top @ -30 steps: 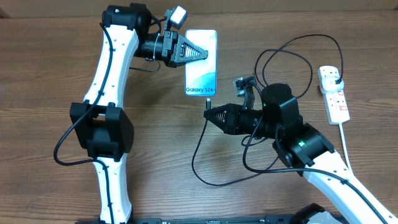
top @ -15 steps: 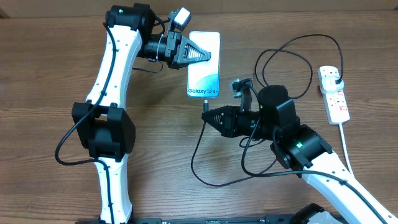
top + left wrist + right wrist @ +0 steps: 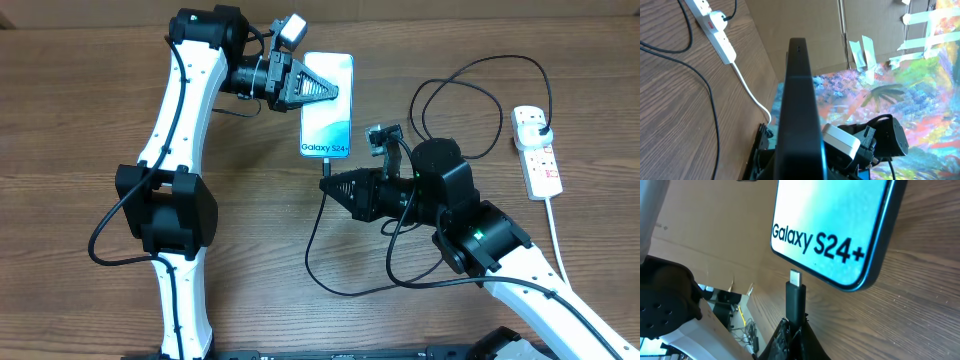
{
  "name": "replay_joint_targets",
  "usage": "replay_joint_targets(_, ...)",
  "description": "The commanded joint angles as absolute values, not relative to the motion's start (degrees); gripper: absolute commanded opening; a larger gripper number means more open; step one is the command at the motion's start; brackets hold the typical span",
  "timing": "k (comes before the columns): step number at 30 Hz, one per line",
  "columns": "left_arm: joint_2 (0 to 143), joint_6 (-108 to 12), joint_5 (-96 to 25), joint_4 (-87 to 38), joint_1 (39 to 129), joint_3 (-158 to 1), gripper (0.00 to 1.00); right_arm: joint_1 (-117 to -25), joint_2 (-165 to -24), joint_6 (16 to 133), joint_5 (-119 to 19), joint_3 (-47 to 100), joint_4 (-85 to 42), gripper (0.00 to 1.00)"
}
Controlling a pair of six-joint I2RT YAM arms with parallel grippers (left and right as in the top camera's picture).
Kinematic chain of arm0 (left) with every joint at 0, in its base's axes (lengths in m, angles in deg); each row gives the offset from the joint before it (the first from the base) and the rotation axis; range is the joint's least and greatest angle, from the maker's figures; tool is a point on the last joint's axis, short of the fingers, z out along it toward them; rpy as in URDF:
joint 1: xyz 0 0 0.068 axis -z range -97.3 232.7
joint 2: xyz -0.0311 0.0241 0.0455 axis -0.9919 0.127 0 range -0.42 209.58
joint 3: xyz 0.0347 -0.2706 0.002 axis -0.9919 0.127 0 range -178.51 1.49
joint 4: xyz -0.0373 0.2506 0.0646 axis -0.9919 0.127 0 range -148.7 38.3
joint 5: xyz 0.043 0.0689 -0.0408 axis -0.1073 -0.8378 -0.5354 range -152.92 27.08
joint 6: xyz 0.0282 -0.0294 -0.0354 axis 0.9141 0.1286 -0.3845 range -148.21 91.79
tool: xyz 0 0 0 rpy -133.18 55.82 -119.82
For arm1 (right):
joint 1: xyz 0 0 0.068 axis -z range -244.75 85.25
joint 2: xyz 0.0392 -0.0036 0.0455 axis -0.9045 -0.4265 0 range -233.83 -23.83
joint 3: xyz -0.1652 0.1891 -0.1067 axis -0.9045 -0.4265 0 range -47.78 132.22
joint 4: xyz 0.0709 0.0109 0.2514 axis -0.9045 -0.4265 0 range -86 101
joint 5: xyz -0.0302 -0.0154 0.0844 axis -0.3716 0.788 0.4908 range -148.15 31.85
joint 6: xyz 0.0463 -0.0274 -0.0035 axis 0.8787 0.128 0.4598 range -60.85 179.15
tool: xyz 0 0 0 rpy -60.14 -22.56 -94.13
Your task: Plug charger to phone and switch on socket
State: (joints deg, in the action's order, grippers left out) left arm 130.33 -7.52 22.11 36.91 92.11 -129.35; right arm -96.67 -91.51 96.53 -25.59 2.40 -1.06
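Left gripper (image 3: 328,88): pressed together on the phone (image 3: 328,112), pinching its left long side near the top.
Phone: at the far middle of the table (image 3: 80,300), screen up, with its "Galaxy S24+" end facing the right arm.
Charger (image 3: 308,255): its black cable loops over the wood between the arms. The connector (image 3: 326,170) sits just beside the phone's bottom edge, not yet in.
Right gripper (image 3: 332,182): clamped on the connector's black body, with the metal tip sticking out toward the phone.
Socket (image 3: 538,150): far right, well apart from both arms, with the charger's white plug seated at its far end. We cannot tell how the switch stands.
Step in hand: mating connector and port. We judge it goes best if the left arm steadies the phone while the right squares the tip to the port. The right should then push slowly, straight along the phone's length. Any tilt could scrape the frame or shove the phone out of the pinch.
Right wrist view: only here do we see the bare metal tip (image 3: 796,276) and the sliver of gap to the phone (image 3: 835,215). The port itself is hidden.
Left wrist view: the phone (image 3: 799,100) shows edge-on as a dark bar, and the socket (image 3: 715,27) trails its white cord (image 3: 752,92). The connector is not in view.
Overhead: the only view with both arms and the full cable run.
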Motion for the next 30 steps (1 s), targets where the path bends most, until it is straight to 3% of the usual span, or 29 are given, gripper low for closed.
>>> replay_joint_targets(1,129.57,-9.25,23.75,36.87,92.48,-129.37,0.04,-96.94,-91.47,95.7,-26.18,2.44,-0.71,0.04)
replay_joint_targets(30,129.57,-10.69,23.51,36.87,94.08,-129.37,0.04,-96.94,-91.47,95.7,-26.18,2.44,-1.1,0.04)
